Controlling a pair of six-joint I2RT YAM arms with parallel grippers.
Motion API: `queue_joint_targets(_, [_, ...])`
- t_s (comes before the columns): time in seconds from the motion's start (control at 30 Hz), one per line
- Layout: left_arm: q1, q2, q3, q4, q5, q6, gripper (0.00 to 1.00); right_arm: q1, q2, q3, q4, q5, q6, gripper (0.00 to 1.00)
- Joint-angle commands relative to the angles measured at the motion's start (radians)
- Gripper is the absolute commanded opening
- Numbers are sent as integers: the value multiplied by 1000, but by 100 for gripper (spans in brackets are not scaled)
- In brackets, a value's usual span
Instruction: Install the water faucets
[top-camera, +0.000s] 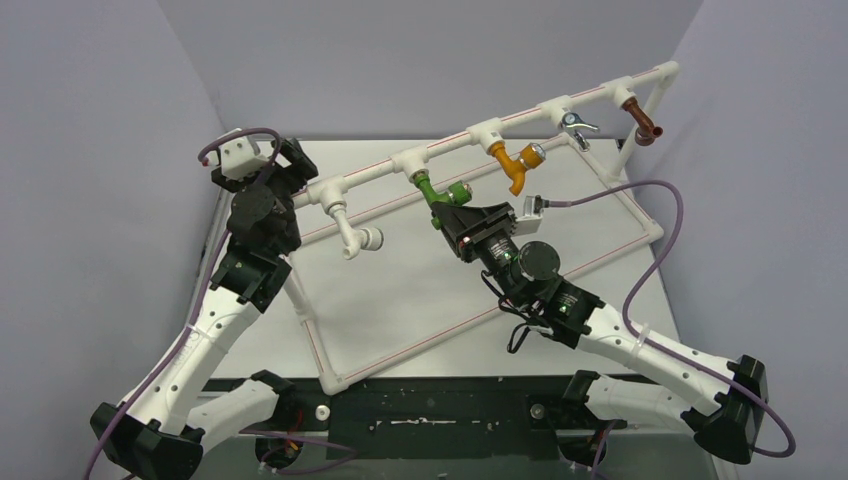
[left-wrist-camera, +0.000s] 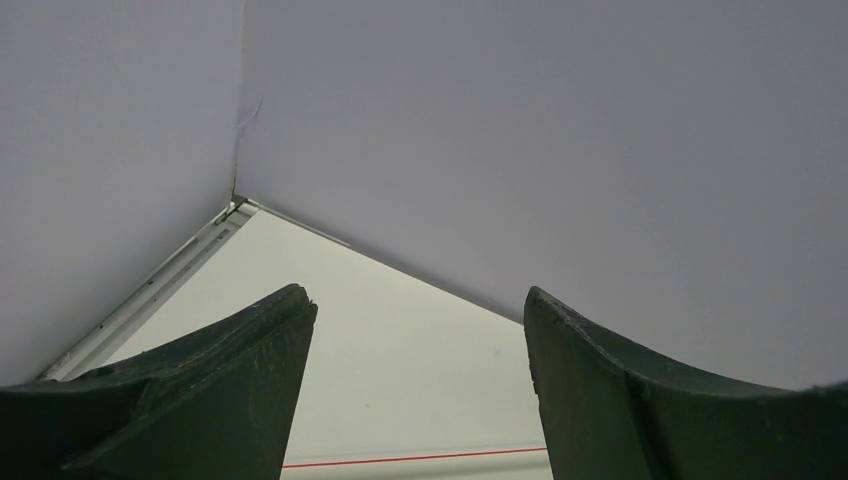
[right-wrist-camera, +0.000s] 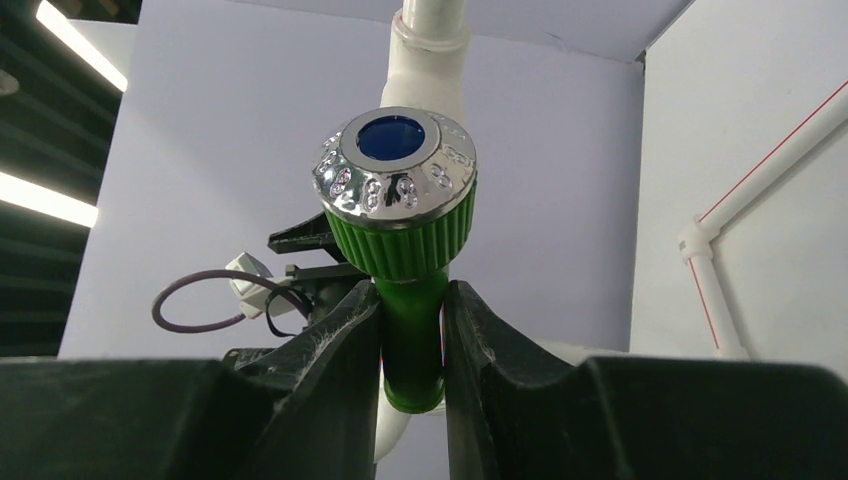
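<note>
Clamping right gripper (right-wrist-camera: 412, 310) on green faucet (right-wrist-camera: 400, 200), below knurled cap; faucet hanging at second tee from left on pipe frame (top-camera: 520, 115). Joint tightness not showing. Holding left gripper (left-wrist-camera: 418, 310) spread, grasping nothing, by frame's left corner. Seeing white faucet (top-camera: 345, 228), orange faucet (top-camera: 512, 165), silver faucet (top-camera: 575, 124) and brown faucet (top-camera: 643, 122) sitting in own tees. Judging task nearly done, only green one possibly needing final seating.

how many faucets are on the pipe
5, all on the top pipe, left to right: white faucet, green faucet in the right pincer, orange faucet, silver faucet, brown faucet at the far end. None looks hidden.
</note>
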Motion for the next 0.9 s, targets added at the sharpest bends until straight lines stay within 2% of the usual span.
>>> queue_joint_targets(0.0, [-31,-26,-89,-326,75,-2,74,-67,58,17,141,186,143,0])
queue_joint_targets(0.3, [-11,-47,-107,-301,154,13,74,-79,77,-2,104,155,303,0])
queue_joint_targets(0.6, [-5,-62,-128,-263,245,37,74,-95,128,-66,208,84,459,0])
queue_joint_targets(0.87, [-5,-65,-143,-247,289,64,74,-129,156,-81,296,0,527,0])
